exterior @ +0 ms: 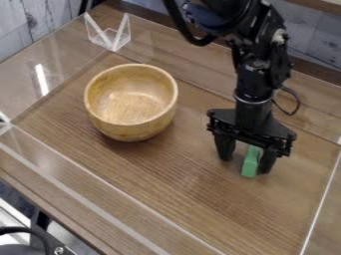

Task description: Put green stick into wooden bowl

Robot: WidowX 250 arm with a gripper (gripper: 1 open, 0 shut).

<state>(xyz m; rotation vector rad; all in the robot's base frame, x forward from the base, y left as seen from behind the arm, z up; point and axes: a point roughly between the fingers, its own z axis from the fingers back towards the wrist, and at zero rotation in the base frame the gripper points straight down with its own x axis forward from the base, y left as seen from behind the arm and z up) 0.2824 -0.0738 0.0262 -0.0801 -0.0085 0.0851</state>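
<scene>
The wooden bowl (131, 101) stands left of centre on the wood-grain table, round, tan and with nothing inside. My gripper (248, 159) points straight down at the right, its black fingers (224, 149) low over the tabletop and spread open. The green stick (249, 163) sits between the fingers; only its lower end shows, and the rest is hidden by the gripper. Whether the fingers touch it cannot be told. The bowl is about a hand's width to the left of the gripper.
A clear plastic wall (40, 149) rims the table on the left and front. A transparent folded stand (107, 34) sits at the back left. The black arm (253, 60) rises from the gripper toward the top.
</scene>
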